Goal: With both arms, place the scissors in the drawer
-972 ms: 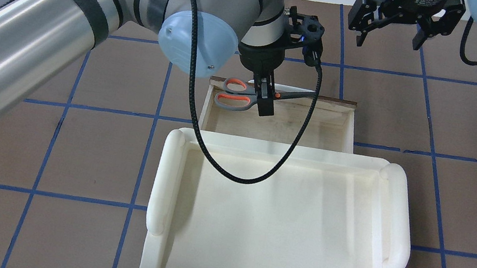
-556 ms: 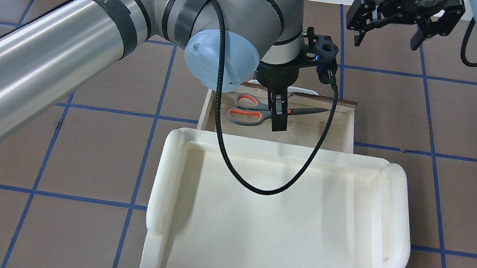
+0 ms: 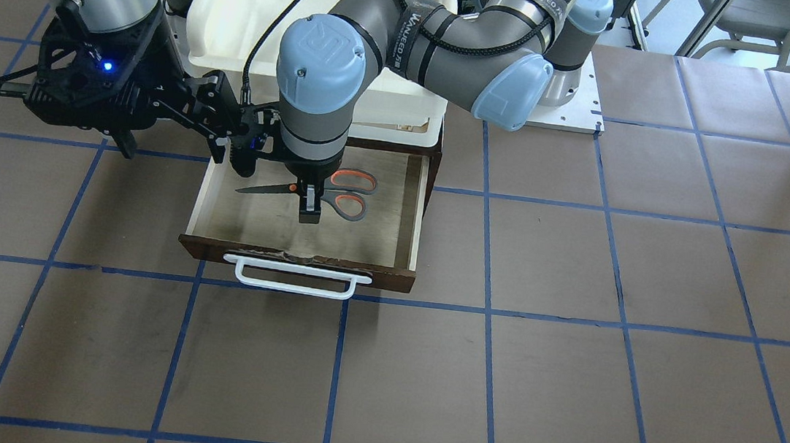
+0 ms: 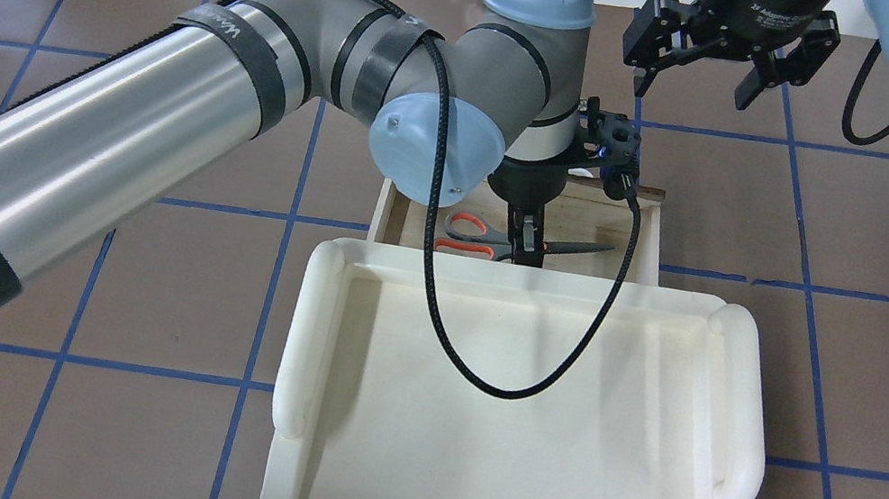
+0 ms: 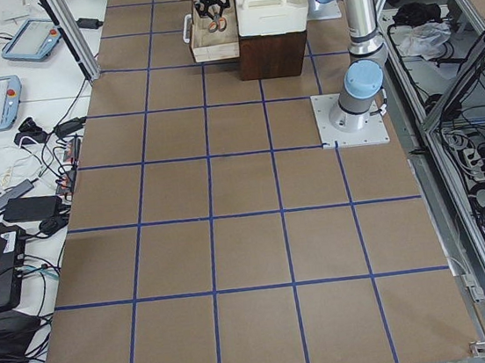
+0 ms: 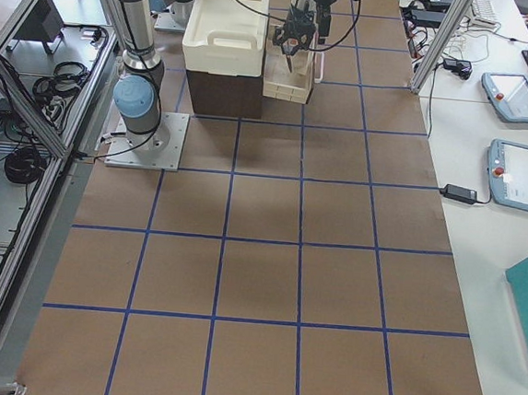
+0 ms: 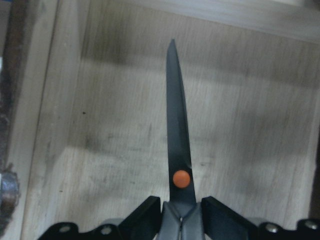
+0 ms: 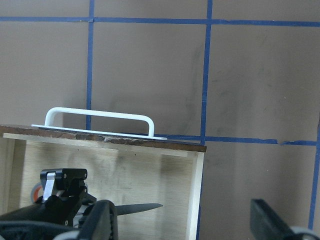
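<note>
1. Left gripper (image 3: 308, 209) is clamped on the scissors (image 7: 176, 130) just behind the pivot, blades pointing frame-left in the front view.
2. Scissors are over the open drawer (image 3: 302, 262) floor.
3. Right gripper (image 4: 693, 83) — fingers apart, upper right overhead.

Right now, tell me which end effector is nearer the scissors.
Left. The left end effector is shut on the scissors inside the drawer; the right end effector hangs open off to the drawer's side, not touching them.
</note>
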Motion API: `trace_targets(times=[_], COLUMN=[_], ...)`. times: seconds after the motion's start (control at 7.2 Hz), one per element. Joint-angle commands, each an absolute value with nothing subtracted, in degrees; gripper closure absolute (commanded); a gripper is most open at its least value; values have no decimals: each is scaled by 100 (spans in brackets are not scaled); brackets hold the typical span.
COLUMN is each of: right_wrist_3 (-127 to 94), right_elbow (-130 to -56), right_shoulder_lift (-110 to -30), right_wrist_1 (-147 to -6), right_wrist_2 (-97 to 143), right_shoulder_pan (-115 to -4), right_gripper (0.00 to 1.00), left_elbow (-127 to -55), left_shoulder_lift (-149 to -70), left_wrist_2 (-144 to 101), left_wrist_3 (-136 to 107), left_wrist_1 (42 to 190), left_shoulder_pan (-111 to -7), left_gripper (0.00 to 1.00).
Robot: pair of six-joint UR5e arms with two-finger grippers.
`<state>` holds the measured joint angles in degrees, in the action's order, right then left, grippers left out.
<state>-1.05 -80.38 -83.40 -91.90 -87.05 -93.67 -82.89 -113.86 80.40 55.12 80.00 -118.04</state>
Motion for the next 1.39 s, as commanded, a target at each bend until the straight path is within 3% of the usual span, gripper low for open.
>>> trace_targets(times=[0.0,0.14,0.28,0.42,1.25], right_wrist_3=[-105,-97,-97,-105,-114], right_elbow=[-8042,-8033,-8042,-8042,-8033], right_shoulder_lift=[-8341,-8341,-8402,-8411,-8420], right_wrist_1=[-9184,-9185,-9185,-9176,-8974], right_wrist_2=[-8745,-9041,-9166,-9132,-9105], right_shoulder_pan=[-9352,-9343,-9343,-9343,-9343], right_gripper=[0,0,0,0,0], left_elbow=[-8367,-8367,-8367,-8367,-8280], left_shoulder_lift=[-11417,-11373,-11356,-11355,-10944], left_wrist_2=[8042,8051,8025,8024,8147], left_wrist_3=[5493,5493,5345,5170,5159], left_wrist_1=[7998,7998,7989,7981,7937], left_shoulder_pan=[-11830,-11830,-11830,-11830,-11752], left_gripper=[100,94,36,0,0])
